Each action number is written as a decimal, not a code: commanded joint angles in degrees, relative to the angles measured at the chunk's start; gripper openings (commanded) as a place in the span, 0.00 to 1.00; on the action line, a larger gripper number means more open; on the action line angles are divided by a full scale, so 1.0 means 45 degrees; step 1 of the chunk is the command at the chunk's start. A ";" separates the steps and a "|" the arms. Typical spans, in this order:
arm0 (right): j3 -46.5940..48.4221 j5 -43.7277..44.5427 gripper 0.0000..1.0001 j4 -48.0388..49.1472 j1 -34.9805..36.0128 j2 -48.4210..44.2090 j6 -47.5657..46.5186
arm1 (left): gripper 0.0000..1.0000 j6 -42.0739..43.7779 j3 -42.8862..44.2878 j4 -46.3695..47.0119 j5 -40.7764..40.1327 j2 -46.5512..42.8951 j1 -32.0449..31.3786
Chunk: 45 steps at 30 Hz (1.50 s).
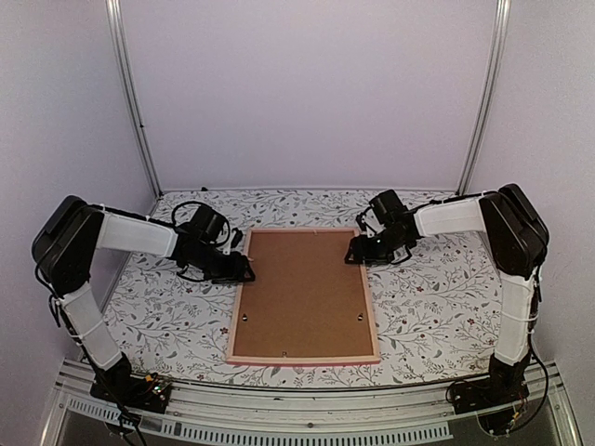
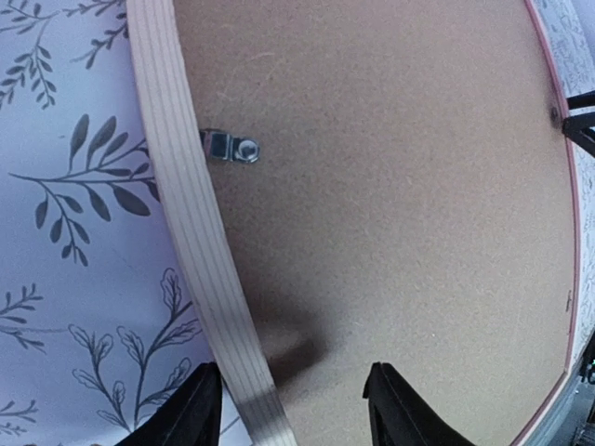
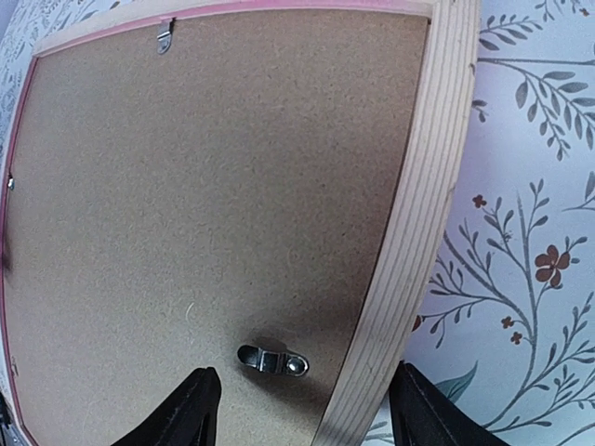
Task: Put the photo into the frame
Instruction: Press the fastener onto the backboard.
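Observation:
The pink frame lies face down in the middle of the table, with the brown backing board filling its back. The photo is hidden from every view. My left gripper is at the frame's upper left side. In the left wrist view it stands open, its jaws astride the pale wooden rail and a strip of board. My right gripper is at the upper right side, likewise open astride the right rail. Neither holds anything.
Small metal turn clips sit on the backing board: one near the left rail, one just ahead of the right gripper, and one at the far edge. A floral tablecloth covers the table, with walls close on three sides.

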 commanded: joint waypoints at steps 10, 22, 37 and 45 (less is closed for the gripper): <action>0.0909 0.2131 0.60 -0.2280 0.0104 0.1139 -0.0427 | 0.56 0.0196 -0.0156 0.0168 -0.0220 -0.0944 -0.0453; 0.1259 0.2126 0.49 -0.1864 0.0124 0.1345 0.0712 | 0.56 0.0606 0.0055 -0.0123 -0.0551 -0.0729 -0.0472; 0.0970 0.1593 0.35 -0.0874 0.0016 0.1746 0.2090 | 0.56 0.0696 0.0076 -0.0232 -0.0628 -0.0754 -0.0495; -0.0071 0.0246 0.28 0.0688 -0.0399 0.1527 0.2876 | 0.56 0.0743 0.0057 -0.0238 -0.0659 -0.0725 -0.0492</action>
